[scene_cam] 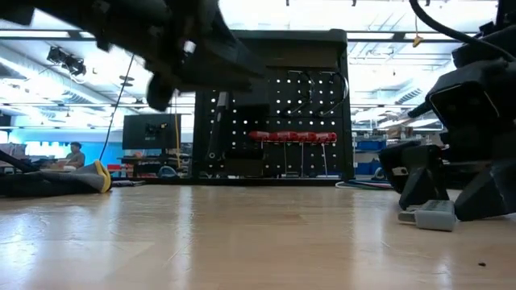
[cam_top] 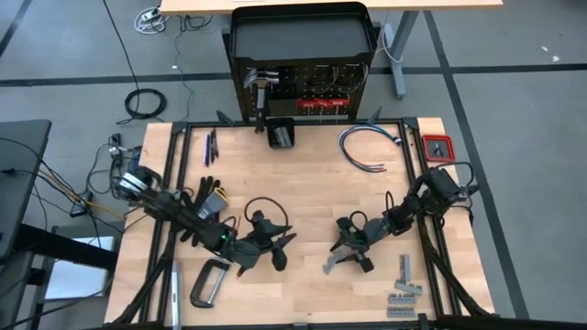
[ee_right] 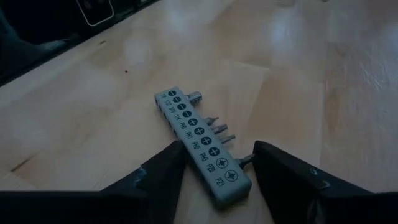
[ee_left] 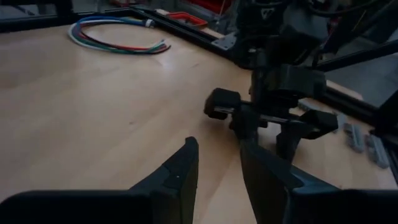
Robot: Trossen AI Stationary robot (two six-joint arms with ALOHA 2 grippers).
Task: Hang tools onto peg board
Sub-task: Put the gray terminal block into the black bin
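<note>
So my right jaws (ee_right: 214, 165) are down low on the surface (cam_top: 303, 192), spread about halfway, with a grey bit holder (ee_right: 199, 144) lying flat between the two fingers (ee_right: 163, 169). Can't honestly tell whether they're touching it, and it sits on the wood, not lifted. You can read the little screw symbols along its face and a few bits stick out one side. My left jaws (ee_left: 217, 163) hang well above the wood near the right ones, part open with nothing in them. The peg board (cam_top: 303, 92) is at the far edge, with a hammer (cam_top: 263, 84) and red-handled drivers (cam_top: 326, 99) already hung on it. A grey C-clamp (cam_top: 209, 282) lies beside my left arm, more grey metal pieces (cam_top: 404, 291) near the right.
</note>
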